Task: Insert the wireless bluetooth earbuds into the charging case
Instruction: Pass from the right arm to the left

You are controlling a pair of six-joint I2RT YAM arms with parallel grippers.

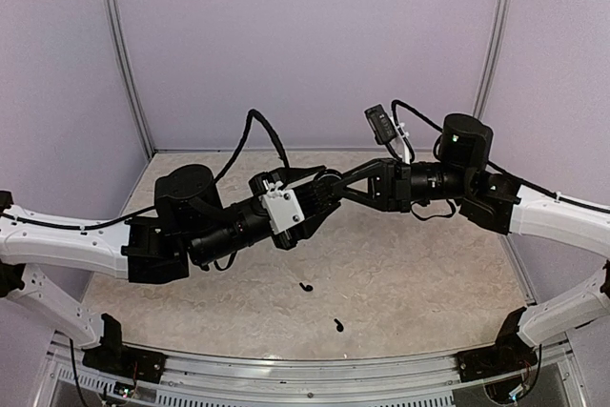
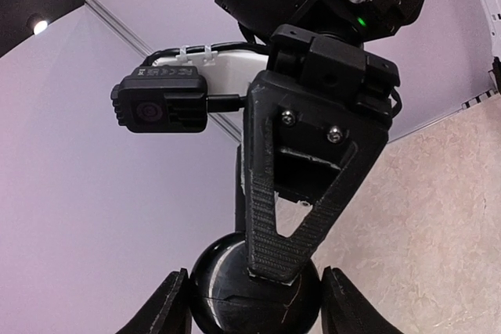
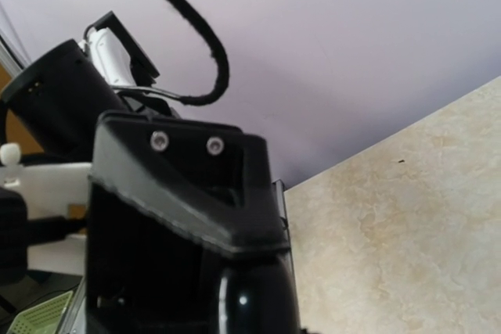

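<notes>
Both arms meet in mid-air above the table. My left gripper (image 1: 320, 192) (image 2: 254, 303) is closing on the round glossy black charging case (image 2: 227, 295), one finger on each side. My right gripper (image 1: 339, 188) (image 2: 262, 260) clamps the case's upper half from the side: one ribbed triangular finger (image 2: 286, 224) lies across its front and the other stands behind it. The case also shows in the right wrist view (image 3: 254, 303), under the left gripper's finger. Two tiny black earbuds (image 1: 305, 286) (image 1: 338, 324) lie loose on the table below, away from both grippers.
The beige marbled tabletop (image 1: 419, 274) is walled by lilac panels (image 1: 305, 35). The right wrist camera (image 2: 160, 103) hangs close to the left gripper. Cables loop above both wrists (image 1: 272, 135).
</notes>
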